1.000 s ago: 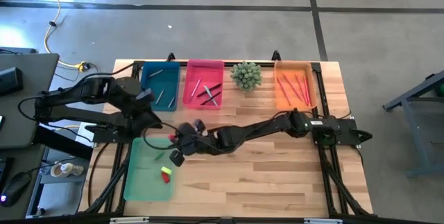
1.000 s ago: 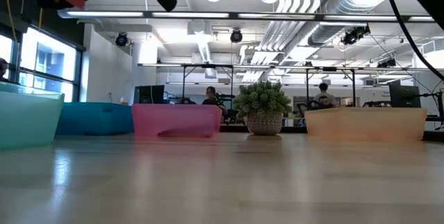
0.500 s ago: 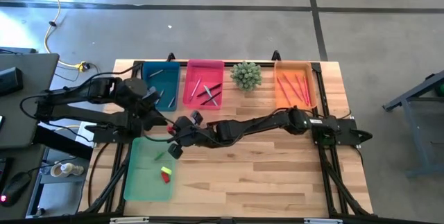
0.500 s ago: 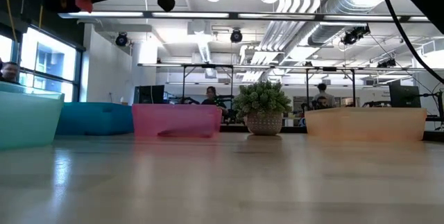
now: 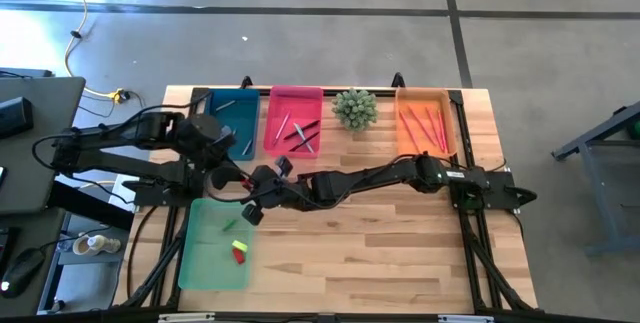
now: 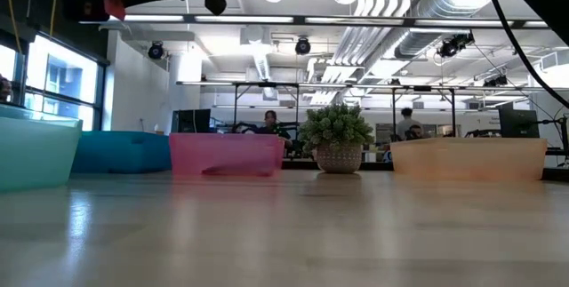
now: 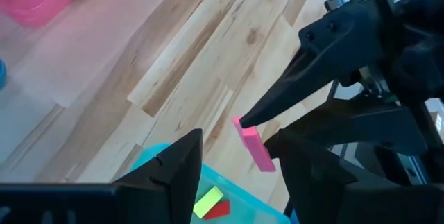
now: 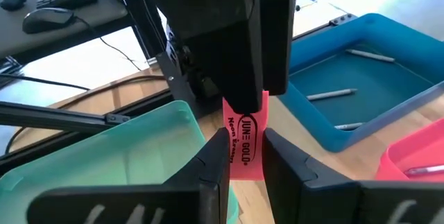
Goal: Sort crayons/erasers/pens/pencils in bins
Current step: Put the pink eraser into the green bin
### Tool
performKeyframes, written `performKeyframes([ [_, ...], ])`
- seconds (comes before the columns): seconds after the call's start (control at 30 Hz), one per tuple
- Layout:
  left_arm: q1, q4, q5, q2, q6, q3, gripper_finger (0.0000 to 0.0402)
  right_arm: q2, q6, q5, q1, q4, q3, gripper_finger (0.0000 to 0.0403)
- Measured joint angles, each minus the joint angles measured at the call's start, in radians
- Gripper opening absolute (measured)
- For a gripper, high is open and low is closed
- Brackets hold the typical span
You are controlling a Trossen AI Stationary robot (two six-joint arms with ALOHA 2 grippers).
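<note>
Your right hand (image 8: 244,161) is clamped on a pink-red eraser (image 8: 245,143), pinching its lower end between the two fingers above the wooden surface (image 5: 400,243). The spot is just past the far edge of the pale-green bin (image 5: 205,263), between that bin and the teal-blue bin (image 5: 215,121). In the low view the eraser shows as a red block held high above the surface.

Your left hand (image 7: 236,161) faces it from the other side with its fingers apart. They straddle the eraser's free end without clearly touching it. From the left wrist, you see one thin dark finger of the right hand (image 7: 291,85) meeting the eraser's tip.

Inside the pale-green bin lie a yellow eraser (image 7: 208,201) and a red eraser (image 7: 218,210), touching each other, with a small green piece (image 5: 228,225) farther up the bin.

The teal-blue bin holds a few grey sticks. The pink bin (image 5: 295,95) holds mixed pens, and the orange bin (image 5: 426,97) holds long red sticks. A small potted plant (image 5: 354,108) stands between the pink and orange bins.
</note>
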Motion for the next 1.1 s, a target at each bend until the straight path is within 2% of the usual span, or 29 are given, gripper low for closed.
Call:
performKeyframes([
  [0.2,0.000,0.000,0.004,0.016,0.015,0.000,0.0155,0.000,-0.003,0.016,-0.002,0.000,0.000,0.0053],
  [0.77,0.000,0.040,0.003,0.022,0.049,0.000,0.0033,0.000,-0.002,0.008,-0.012,0.000,0.000,0.0053],
  [1.1,0.000,0.041,0.003,0.022,0.067,0.000,0.0017,0.000,-0.003,0.008,-0.012,0.000,0.000,0.0053],
])
